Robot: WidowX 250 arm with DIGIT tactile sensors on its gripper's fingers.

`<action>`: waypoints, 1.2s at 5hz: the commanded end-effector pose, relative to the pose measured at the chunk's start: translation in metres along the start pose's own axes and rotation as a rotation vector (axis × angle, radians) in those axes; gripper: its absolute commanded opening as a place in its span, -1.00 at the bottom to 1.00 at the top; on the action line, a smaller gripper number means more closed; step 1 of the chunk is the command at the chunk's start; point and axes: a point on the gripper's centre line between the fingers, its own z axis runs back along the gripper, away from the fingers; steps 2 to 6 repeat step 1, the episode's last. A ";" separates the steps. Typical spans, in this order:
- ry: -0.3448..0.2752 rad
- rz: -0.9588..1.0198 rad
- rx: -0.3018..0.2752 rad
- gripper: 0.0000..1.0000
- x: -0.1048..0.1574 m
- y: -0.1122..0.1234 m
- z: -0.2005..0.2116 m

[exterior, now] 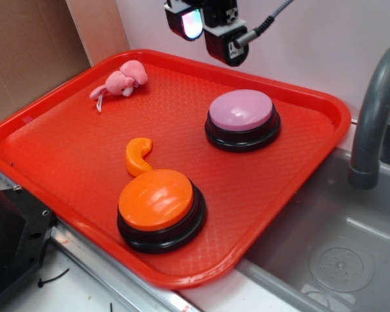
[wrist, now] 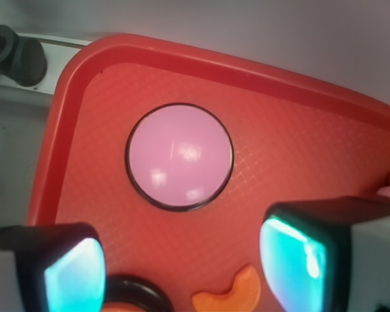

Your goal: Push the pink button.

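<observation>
on the red tray [exterior: 45, 130] we saw, from left to right, a pink plush toy [exterior: 120, 81], an orange curved piece [exterior: 138, 156], an orange button [exterior: 160, 207] and the pink button [exterior: 242, 116] toward the right rear. our gripper [exterior: 208, 26] hung above the tray's far edge, apart from the pink button, its jaws spread wide and holding nothing.

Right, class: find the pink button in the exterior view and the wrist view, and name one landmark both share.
Exterior: pink button sits right of centre on the red tray.
Wrist: pink button sits left of centre.
Shared landmark: the orange curved piece.
</observation>
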 end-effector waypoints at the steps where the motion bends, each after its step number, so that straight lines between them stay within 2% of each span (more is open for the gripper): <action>1: -0.107 0.022 0.001 1.00 -0.001 -0.006 0.051; 6: -0.107 0.022 0.001 1.00 -0.001 -0.006 0.051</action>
